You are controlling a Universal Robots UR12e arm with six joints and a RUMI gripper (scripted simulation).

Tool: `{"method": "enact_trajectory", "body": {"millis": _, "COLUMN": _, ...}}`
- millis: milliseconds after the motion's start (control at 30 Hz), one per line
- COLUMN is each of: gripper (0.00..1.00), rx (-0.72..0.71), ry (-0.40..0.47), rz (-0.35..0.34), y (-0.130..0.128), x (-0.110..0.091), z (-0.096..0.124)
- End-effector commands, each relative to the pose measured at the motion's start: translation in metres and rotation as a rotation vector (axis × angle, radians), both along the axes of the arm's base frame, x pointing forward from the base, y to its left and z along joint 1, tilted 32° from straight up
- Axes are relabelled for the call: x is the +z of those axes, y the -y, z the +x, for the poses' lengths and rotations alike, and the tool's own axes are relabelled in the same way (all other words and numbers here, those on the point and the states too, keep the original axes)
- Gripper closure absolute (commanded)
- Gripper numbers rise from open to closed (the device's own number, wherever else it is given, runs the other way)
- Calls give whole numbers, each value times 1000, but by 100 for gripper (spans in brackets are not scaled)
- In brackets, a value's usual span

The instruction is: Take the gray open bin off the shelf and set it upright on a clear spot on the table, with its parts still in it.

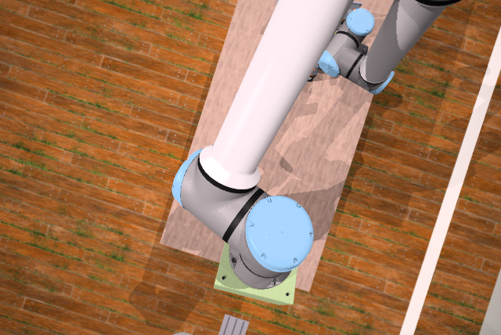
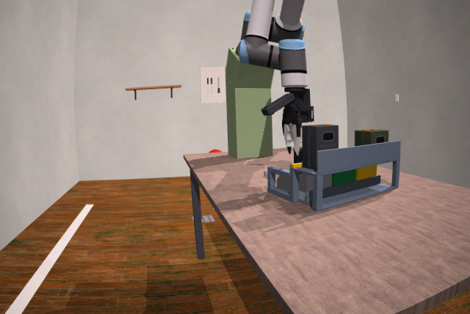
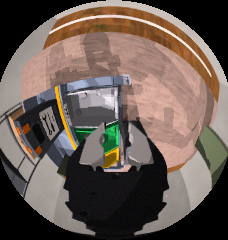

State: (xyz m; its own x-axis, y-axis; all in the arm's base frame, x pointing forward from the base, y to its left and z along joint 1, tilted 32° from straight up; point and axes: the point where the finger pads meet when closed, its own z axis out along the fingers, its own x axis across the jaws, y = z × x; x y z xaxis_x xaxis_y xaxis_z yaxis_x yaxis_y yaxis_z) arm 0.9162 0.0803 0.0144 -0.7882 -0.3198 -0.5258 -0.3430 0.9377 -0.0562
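The gray open bin [image 2: 324, 181] [image 3: 100, 114] sits in the blue-gray shelf [image 2: 356, 157] [image 3: 94, 82], at the end of a row with a green bin [image 2: 343, 177] [image 3: 112, 131] and a yellow bin [image 2: 366, 172] [image 3: 112, 157]. Gray parts show inside the gray bin in the wrist view. My gripper [image 2: 293, 152] [image 3: 116, 122] points down above the shelf. Its fingers are partly closed, with a gap and nothing seen held between them. In the wrist view the gap lies over the bins' side and the shelf's long edge. The top view has the fingers hidden by the arm.
A tall dark box [image 2: 320, 145] [image 3: 40, 129] stands on the shelf beside the bins, close to my fingers. An olive box [image 2: 374, 136] stands farther along. A yellow strip [image 3: 63, 117] runs between the dark box and the bins. The green pedestal [image 2: 252, 121] is behind my arm.
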Motion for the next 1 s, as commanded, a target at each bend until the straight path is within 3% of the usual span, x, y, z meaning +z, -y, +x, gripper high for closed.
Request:
{"method": "enact_trajectory", "body": {"millis": 0, "gripper": 74, "rx": 0, "ry": 1, "rz": 0, "y": 0, "x": 1, "z": 0}}
{"method": "enact_trajectory", "body": {"millis": 167, "gripper": 74, "rx": 1, "ry": 1, "rz": -1, "y": -4, "x": -25, "z": 16}}
{"method": "enact_trajectory", "body": {"millis": 567, "gripper": 74, "rx": 1, "ry": 1, "rz": -1, "y": -4, "x": -25, "z": 16}}
{"method": "enact_trajectory", "body": {"millis": 733, "gripper": 74, "rx": 1, "ry": 1, "rz": -1, "y": -10, "x": -62, "z": 38}}
{"method": "enact_trajectory", "body": {"millis": 967, "gripper": 74, "rx": 1, "ry": 1, "rz": -1, "y": -10, "x": -62, "z": 38}}
